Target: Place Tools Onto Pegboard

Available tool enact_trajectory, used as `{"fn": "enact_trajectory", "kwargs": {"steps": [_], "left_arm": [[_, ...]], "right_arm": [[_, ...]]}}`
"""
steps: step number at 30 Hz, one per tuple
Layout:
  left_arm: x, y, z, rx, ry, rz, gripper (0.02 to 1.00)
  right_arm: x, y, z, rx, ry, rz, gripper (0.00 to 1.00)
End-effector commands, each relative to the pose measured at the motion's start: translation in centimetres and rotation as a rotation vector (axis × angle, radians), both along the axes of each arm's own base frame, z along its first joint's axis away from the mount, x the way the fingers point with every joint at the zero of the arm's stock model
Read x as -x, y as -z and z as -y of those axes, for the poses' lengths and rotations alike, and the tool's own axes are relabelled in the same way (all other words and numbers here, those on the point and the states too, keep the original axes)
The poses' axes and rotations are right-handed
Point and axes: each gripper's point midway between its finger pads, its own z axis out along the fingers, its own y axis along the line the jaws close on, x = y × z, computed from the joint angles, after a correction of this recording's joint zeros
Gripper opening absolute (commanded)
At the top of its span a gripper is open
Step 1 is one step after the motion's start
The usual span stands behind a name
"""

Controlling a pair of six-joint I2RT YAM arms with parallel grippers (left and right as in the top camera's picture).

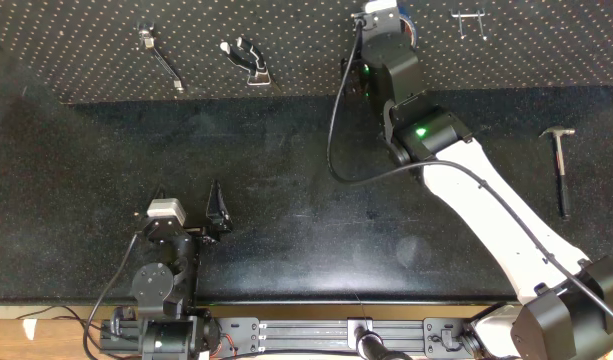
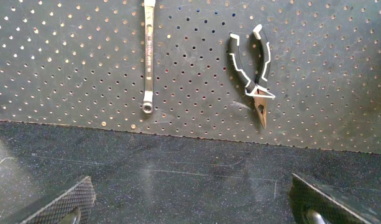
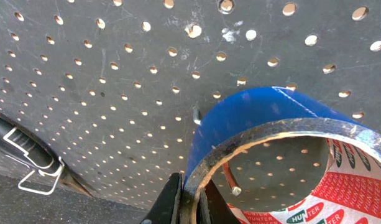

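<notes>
My right gripper (image 1: 383,22) is up against the pegboard (image 1: 286,45) and shut on the wall of a blue tape roll (image 3: 265,134). In the right wrist view a metal peg hook (image 3: 231,182) shows inside the roll's ring, with the fingers (image 3: 171,202) pinching the rim. A wrench (image 2: 149,59) and black-and-white pliers (image 2: 255,68) hang on the board to the left. A hammer (image 1: 560,170) lies on the black table at the right. My left gripper (image 1: 218,208) rests low near its base, open and holding nothing, facing the board.
A bare double hook (image 1: 469,22) sits on the board right of the tape roll. The black mat (image 1: 306,220) between the arms holds no objects. The right arm's cable (image 1: 336,130) loops down over the mat's middle.
</notes>
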Motion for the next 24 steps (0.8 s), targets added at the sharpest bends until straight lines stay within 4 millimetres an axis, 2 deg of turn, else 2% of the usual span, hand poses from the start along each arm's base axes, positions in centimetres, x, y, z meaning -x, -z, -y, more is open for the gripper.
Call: {"fn": "enact_trajectory", "kwargs": {"steps": [1, 5, 6, 7, 8, 16, 24], "left_arm": [[0.0, 0.0, 0.1, -0.015, 0.011, 0.002, 0.996], [0.0, 0.0, 0.1, -0.015, 0.011, 0.002, 0.996], [0.0, 0.0, 0.1, -0.015, 0.011, 0.002, 0.996], [0.0, 0.0, 0.1, -0.015, 0.011, 0.002, 0.996], [0.0, 0.0, 0.1, -0.015, 0.011, 0.002, 0.996], [0.0, 0.0, 0.1, -0.015, 0.011, 0.002, 0.996], [0.0, 0.0, 0.1, -0.015, 0.011, 0.002, 0.996]], "right_arm": [[-0.3, -0.3, -0.8, 0.028, -0.035, 0.024, 0.075], [0.0, 0.2, -0.7, 0.039, -0.036, 0.002, 0.082], [0.1, 0.5, -0.7, 0.044, -0.037, -0.008, 0.112], [0.2, 0.7, -0.6, 0.049, -0.037, -0.017, 0.220], [0.3, 1.0, -0.6, 0.055, -0.038, -0.029, 0.286], [0.7, 1.3, -0.5, 0.062, -0.044, -0.050, 0.283], [3.5, 0.1, 1.0, 0.088, -0.045, -0.101, 0.283]]}}
